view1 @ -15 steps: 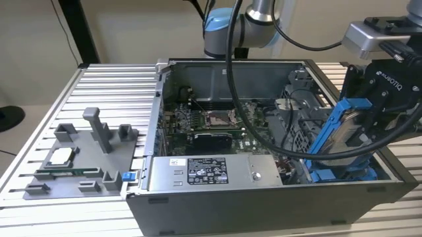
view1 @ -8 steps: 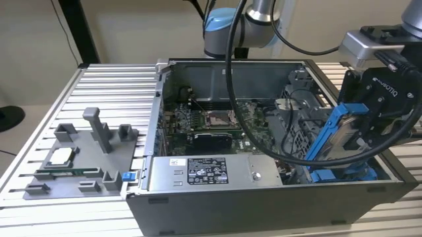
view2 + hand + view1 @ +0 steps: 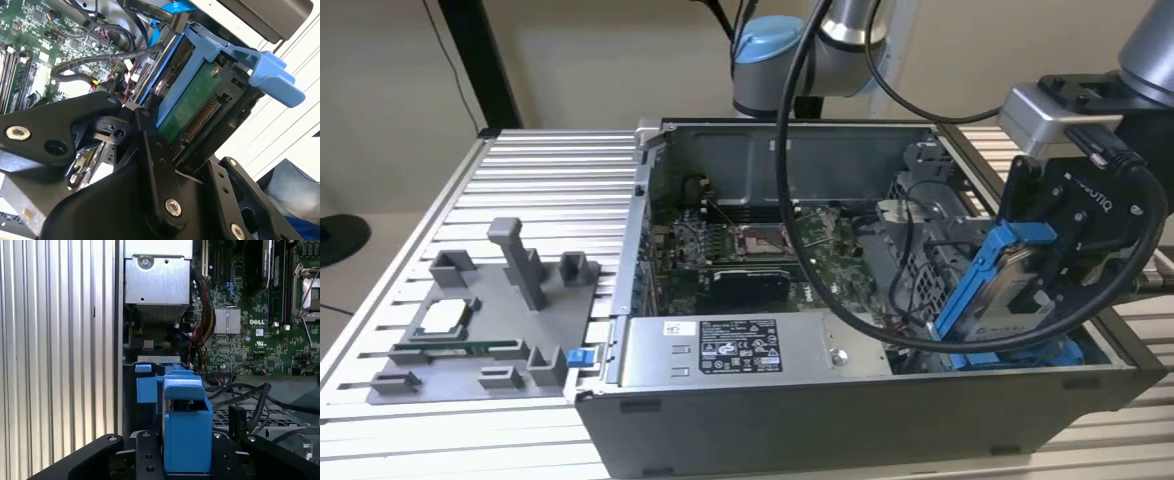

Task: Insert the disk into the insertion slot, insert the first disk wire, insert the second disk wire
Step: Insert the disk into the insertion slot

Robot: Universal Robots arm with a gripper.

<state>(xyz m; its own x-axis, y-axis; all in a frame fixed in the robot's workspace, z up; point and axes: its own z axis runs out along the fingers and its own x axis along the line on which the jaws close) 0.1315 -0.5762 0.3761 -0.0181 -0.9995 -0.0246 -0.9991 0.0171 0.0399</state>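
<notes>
The tool (image 3: pixel 1051 285) is clamped on the disk (image 3: pixel 994 290) and holds it upright on edge just above the slot (image 3: pixel 1054 352), at the exterior view's right end of the computer case (image 3: pixel 854 420). The disk is not yet in the rails. The fit looks like the main risk, since a blue corner could catch on a rail and jam. Loose wires (image 3: pixel 250 395) near the bay and the arm's black cable (image 3: pixel 854 320) could also snag or get pinched underneath.

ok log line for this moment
gripper: jaws shut on disk | disk: upright over slot, not seated | step: disk insertion
</notes>
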